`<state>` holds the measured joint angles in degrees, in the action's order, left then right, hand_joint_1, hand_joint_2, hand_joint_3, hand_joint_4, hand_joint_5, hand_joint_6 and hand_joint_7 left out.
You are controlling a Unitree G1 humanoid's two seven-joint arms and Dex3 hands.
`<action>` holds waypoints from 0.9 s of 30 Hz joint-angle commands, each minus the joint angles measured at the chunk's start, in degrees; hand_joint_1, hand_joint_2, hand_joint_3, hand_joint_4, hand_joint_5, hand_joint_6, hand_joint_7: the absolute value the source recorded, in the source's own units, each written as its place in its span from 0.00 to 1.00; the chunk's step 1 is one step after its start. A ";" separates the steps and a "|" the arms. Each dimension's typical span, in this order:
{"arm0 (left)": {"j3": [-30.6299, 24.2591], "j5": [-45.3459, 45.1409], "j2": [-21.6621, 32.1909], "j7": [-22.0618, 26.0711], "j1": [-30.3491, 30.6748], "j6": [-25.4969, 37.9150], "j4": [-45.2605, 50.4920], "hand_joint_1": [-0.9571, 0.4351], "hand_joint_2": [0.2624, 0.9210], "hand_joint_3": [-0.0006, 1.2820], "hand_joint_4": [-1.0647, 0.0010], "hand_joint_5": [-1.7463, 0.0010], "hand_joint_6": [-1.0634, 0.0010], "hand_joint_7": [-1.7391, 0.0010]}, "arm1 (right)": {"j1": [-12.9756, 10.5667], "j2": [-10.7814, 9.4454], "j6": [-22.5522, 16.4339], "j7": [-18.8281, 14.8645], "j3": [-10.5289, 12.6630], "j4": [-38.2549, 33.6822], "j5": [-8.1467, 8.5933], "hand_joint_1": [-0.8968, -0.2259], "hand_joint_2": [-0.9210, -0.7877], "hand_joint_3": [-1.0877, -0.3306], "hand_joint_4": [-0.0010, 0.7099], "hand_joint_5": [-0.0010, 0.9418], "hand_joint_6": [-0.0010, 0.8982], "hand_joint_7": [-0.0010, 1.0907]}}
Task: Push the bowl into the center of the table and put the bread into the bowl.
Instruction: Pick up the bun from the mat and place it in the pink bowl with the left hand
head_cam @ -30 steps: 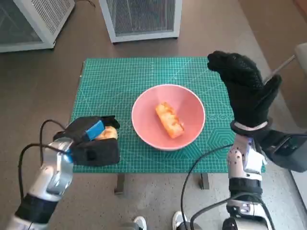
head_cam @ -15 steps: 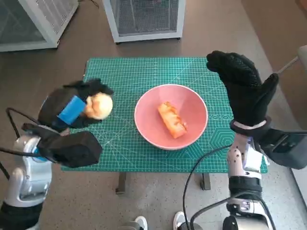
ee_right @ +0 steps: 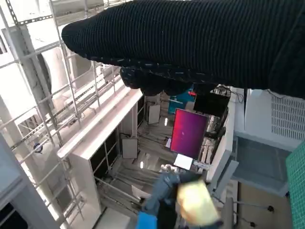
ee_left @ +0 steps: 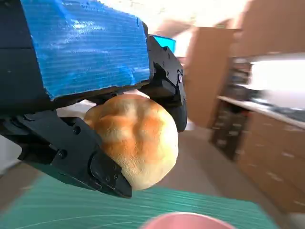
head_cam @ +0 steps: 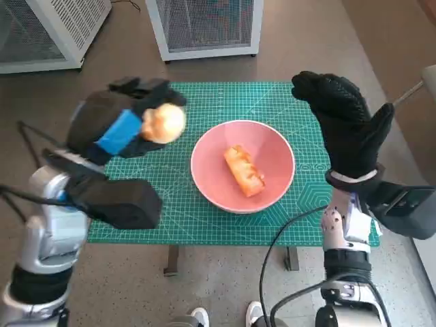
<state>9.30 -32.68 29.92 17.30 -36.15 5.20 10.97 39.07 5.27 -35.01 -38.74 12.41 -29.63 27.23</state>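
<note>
Desk: my desk (head_cam: 300, 225) stood under a green cutting mat (head_cam: 225, 102) that covered its top.
Cabinets: two white cabinets with mesh fronts (head_cam: 204, 27) stood on the floor beyond the far edge of the desk.
Bowl: the pink bowl (head_cam: 276, 146) sat on the mat near the middle of the desk, upright, with a long golden piece of bread (head_cam: 244, 170) lying inside it.
Right robot hand: my gloved right robot hand (head_cam: 344, 129) was raised above the right side of the mat, beside the bowl, fingers close together, thumb apart, and holding nothing.
Left robot hand: my left robot hand (head_cam: 119, 129) hung above the left part of the mat, lifted clear of it, its fingers (ee_left: 71, 152) closed around a bun.
Bun: the round bun (head_cam: 164, 122) (ee_left: 133, 140) was gripped in my left robot hand, in the air just to the left of the bowl's rim, touching neither bowl nor mat.
</note>
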 commanded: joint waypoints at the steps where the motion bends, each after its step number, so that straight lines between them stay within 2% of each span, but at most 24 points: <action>1: 3.02 -0.40 -2.34 -1.19 -3.10 -3.53 -4.67 0.69 0.99 0.01 0.30 0.35 0.31 0.41 | -0.93 0.02 0.66 -0.60 0.18 -0.42 0.33 0.44 0.00 0.67 0.41 0.00 0.02 0.53; 11: 6.17 1.56 -7.04 -3.09 -7.65 -11.88 -18.86 0.69 1.00 0.02 0.30 0.35 0.37 0.37 | -1.57 0.39 0.61 -0.57 0.51 0.07 0.27 0.43 0.00 0.67 0.42 0.00 0.01 0.53; 13: 6.37 2.33 -7.79 -2.57 -8.10 -12.55 -20.81 0.69 1.00 0.03 0.33 0.32 0.38 0.37 | -1.62 0.51 0.44 -0.45 0.62 0.00 0.09 0.44 0.00 0.67 0.42 0.00 0.02 0.53; 16: 6.71 3.43 -8.45 -0.85 -8.39 -12.40 -22.73 0.69 1.00 0.11 0.45 0.26 0.47 0.30 | -1.74 0.66 0.17 -0.16 0.73 0.10 -0.26 0.45 0.00 0.67 0.42 0.00 0.02 0.53; 17: 6.86 3.87 -8.46 0.33 -8.32 -11.83 -23.13 0.69 1.00 0.15 0.52 0.24 0.53 0.25 | -1.82 0.71 0.06 0.00 0.75 0.23 -0.42 0.45 0.00 0.67 0.42 0.00 0.02 0.52; 18: 6.92 4.20 -8.44 1.16 -8.30 -11.49 -23.47 0.66 0.95 0.16 0.60 0.40 0.61 0.38 | -1.84 0.73 -0.02 0.12 0.75 0.27 -0.55 0.46 0.00 0.67 0.42 0.00 0.02 0.52; 19: 6.98 4.62 -8.33 2.45 -8.26 -10.76 -23.78 0.66 0.94 0.15 0.60 0.49 0.62 0.45 | -1.93 0.74 -0.16 0.31 0.74 0.44 -0.79 0.46 0.00 0.67 0.42 0.00 0.02 0.52; 20: 7.01 4.93 -8.25 3.36 -8.25 -10.25 -23.98 0.62 0.94 0.13 0.63 0.65 0.65 0.58 | -2.00 0.74 -0.25 0.43 0.73 0.57 -0.96 0.46 0.00 0.67 0.42 0.00 0.02 0.52; 21: 7.10 5.14 -8.10 4.49 -8.29 -9.46 -24.11 0.60 0.96 0.09 0.63 0.77 0.65 0.68 | -2.10 0.73 -0.39 0.65 0.71 0.76 -1.20 0.46 0.00 0.67 0.42 0.00 0.02 0.52; 24: 7.10 5.49 -7.74 6.82 -8.28 -7.87 -23.97 0.54 0.99 0.05 0.68 0.92 0.68 0.82 | -2.27 0.79 -0.70 1.15 0.67 1.02 -1.66 0.47 0.00 0.66 0.42 0.00 0.02 0.52; 27: 6.78 5.98 -7.30 8.55 -8.23 -7.04 -23.55 0.51 1.00 0.03 0.74 0.98 0.70 0.88 | -2.40 0.89 -0.84 1.95 0.50 1.48 -2.22 0.47 0.00 0.65 0.42 0.00 0.02 0.52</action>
<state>16.26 -27.89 22.02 24.12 -43.54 -2.73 -12.91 38.04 5.88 -35.87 -37.74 13.08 -28.48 26.41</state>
